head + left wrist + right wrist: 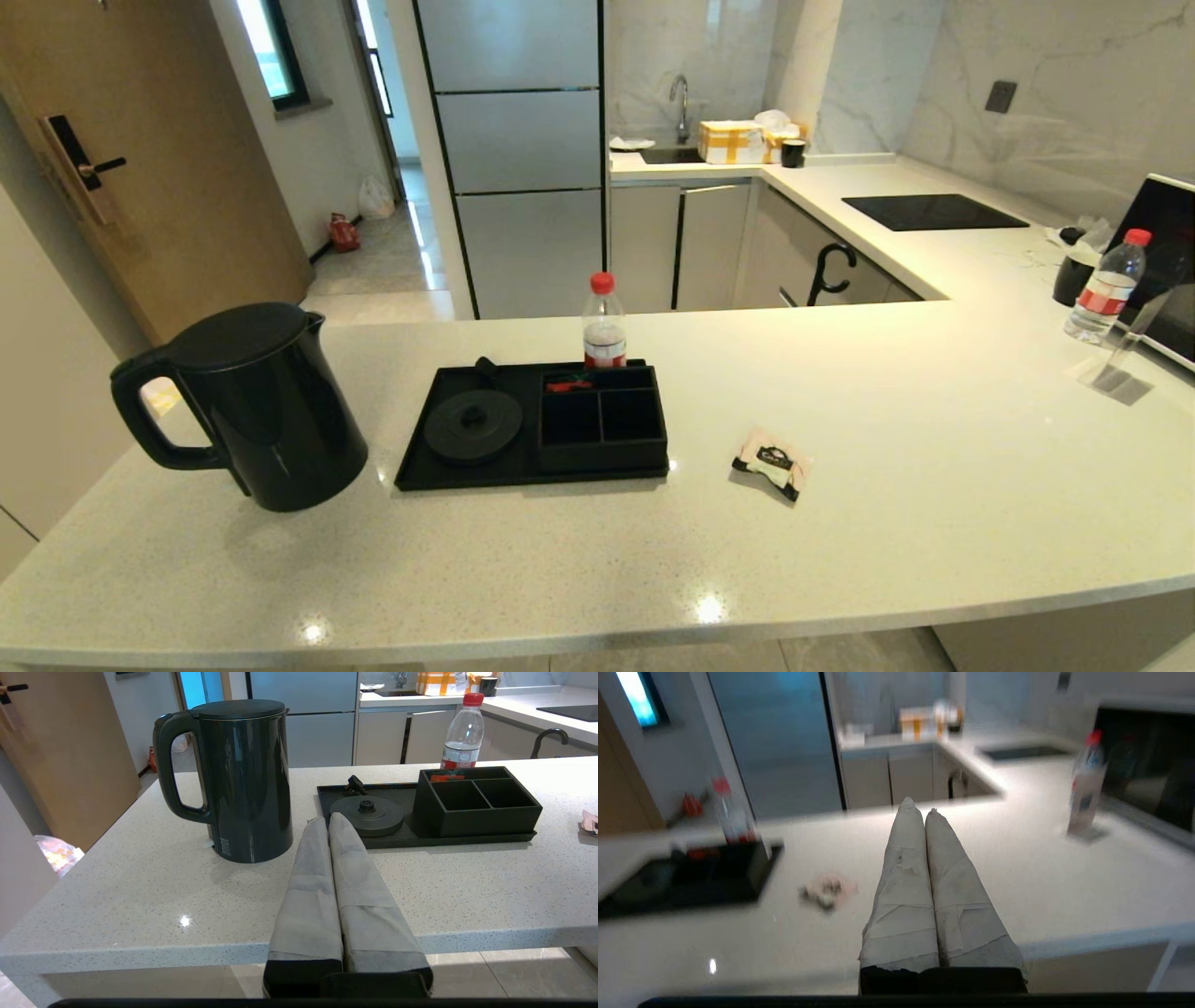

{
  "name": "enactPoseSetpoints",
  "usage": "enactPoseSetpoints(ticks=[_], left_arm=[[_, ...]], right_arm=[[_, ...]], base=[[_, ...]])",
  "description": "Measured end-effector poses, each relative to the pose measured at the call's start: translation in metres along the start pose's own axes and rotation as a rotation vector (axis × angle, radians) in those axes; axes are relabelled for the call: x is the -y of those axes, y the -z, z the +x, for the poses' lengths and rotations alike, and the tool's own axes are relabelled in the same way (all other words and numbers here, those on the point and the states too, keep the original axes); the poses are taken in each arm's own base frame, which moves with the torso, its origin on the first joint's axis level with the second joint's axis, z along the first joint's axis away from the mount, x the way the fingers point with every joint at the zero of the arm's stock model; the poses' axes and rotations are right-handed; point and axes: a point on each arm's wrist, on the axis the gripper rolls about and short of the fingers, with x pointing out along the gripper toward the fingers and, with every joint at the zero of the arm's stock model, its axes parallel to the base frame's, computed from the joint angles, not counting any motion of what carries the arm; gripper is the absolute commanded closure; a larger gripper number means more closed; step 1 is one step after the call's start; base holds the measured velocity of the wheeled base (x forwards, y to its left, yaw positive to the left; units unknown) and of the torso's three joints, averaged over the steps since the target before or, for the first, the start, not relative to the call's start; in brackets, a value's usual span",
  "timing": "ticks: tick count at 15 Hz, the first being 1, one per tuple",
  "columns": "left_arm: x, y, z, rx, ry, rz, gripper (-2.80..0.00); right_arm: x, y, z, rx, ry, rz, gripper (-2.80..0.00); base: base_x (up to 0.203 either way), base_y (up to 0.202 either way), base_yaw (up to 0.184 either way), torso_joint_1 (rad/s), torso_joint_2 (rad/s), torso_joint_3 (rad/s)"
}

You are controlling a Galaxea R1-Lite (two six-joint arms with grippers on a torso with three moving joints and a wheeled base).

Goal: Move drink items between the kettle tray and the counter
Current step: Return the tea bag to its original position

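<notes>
The black kettle (257,406) (243,777) stands upright on the counter (607,569), left of the kettle tray (532,425) (420,833). The tray's round base disc (473,425) (366,814) is bare and its front compartments (602,420) look empty. The whitish-pink sachet (773,462) (826,891) lies flat on the counter to the tray's right. Neither arm shows in the head view. My left gripper (327,820) is shut and empty, hovering near the counter's front edge between kettle and tray. My right gripper (920,807) is shut and empty, above the counter to the right of the sachet.
A clear red-capped bottle (604,322) stands just behind the tray, and a small red item (569,384) lies in its back compartment. Another bottle (1106,285) stands far right beside a dark appliance (1167,261). A black hob (934,212) sits on the back counter.
</notes>
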Motion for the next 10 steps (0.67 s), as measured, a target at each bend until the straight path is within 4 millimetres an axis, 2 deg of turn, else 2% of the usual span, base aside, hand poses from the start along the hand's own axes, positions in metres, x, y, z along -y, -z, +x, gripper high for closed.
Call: enactPoseSetpoints(ticks=[3, 4, 10], left_arm=[[0.000, 0.000, 0.000, 0.000, 0.000, 0.000, 0.00], [0.000, 0.000, 0.000, 0.001, 0.000, 0.000, 0.00], [0.000, 0.000, 0.000, 0.000, 0.002, 0.000, 0.00]], right_arm=[[0.000, 0.081, 0.025, -0.194, -0.034, -0.040, 0.00], [-0.001, 0.093, 0.027, -0.200, -0.046, -0.050, 0.00], [0.000, 0.104, 0.029, -0.203, -0.035, 0.014, 0.00]], base=[[0.000, 0.000, 0.000, 0.000, 0.00, 0.000], [0.000, 0.000, 0.000, 0.000, 0.00, 0.000], [0.000, 0.000, 0.000, 0.000, 0.00, 0.000]])
